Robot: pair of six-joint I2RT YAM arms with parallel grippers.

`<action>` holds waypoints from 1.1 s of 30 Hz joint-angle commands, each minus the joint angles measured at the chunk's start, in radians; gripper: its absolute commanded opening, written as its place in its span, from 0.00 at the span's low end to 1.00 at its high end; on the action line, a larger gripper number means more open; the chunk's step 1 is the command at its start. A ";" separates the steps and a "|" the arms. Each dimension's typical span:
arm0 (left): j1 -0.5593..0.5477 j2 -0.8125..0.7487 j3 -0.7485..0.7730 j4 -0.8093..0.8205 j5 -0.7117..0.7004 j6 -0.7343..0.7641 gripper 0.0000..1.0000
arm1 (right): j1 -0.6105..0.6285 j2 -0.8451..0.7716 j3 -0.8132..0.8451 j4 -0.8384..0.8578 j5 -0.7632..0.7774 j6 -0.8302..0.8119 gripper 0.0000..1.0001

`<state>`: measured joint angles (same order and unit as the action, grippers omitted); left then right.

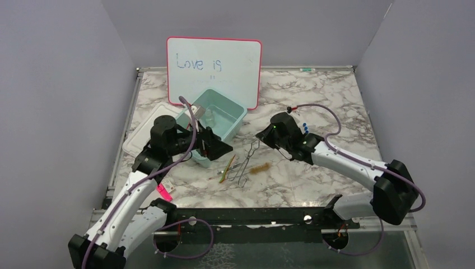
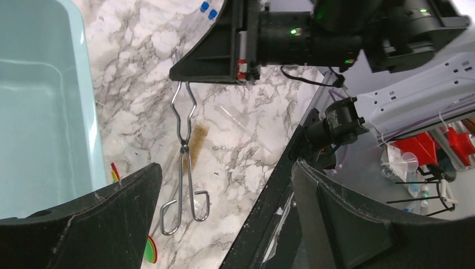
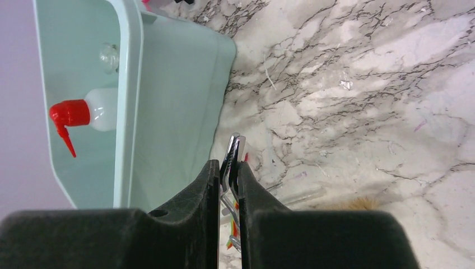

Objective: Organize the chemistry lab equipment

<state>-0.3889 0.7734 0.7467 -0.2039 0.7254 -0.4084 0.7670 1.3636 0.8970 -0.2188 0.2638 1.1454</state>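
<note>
My right gripper [image 1: 262, 137] is shut on the tip end of the metal tongs [image 1: 245, 162], whose looped handles lie toward the near edge on the marble table. In the right wrist view the fingers [image 3: 228, 168] pinch the tongs [image 3: 232, 148]. In the left wrist view the tongs [image 2: 185, 151] hang from the right gripper. The brown bristle brush [image 1: 259, 168] lies beside them. The white squeeze bottle with red nozzle [image 3: 84, 115] and the small glass flask [image 3: 109, 55] sit in the teal bin [image 1: 238, 115]. Blue-capped tubes [image 1: 304, 128] lie behind the right arm. My left gripper [image 1: 215, 147] is open and empty at the bin's near corner.
The pink-framed whiteboard [image 1: 214, 67] stands at the back. A white lid [image 1: 144, 133] lies left of the bin. A pink marker [image 1: 164, 192] lies by the left arm. A red, yellow and green stick [image 1: 227, 168] lies next to the tongs. A black rail [image 1: 252, 216] runs along the near edge.
</note>
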 commanded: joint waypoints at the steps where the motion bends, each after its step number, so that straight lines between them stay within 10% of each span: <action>1: -0.082 0.068 -0.019 0.063 -0.093 -0.047 0.87 | 0.006 -0.085 -0.052 0.070 -0.002 -0.034 0.00; 19: -0.431 0.413 -0.071 0.356 -0.374 -0.102 0.71 | 0.006 -0.322 -0.111 0.040 -0.078 -0.054 0.01; 33: -0.441 0.462 -0.022 0.356 -0.291 0.015 0.27 | 0.006 -0.399 -0.108 0.012 -0.113 -0.058 0.01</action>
<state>-0.8253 1.2373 0.6933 0.1020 0.3985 -0.4305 0.7670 0.9909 0.7860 -0.2115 0.1741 1.0969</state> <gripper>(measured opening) 0.371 0.163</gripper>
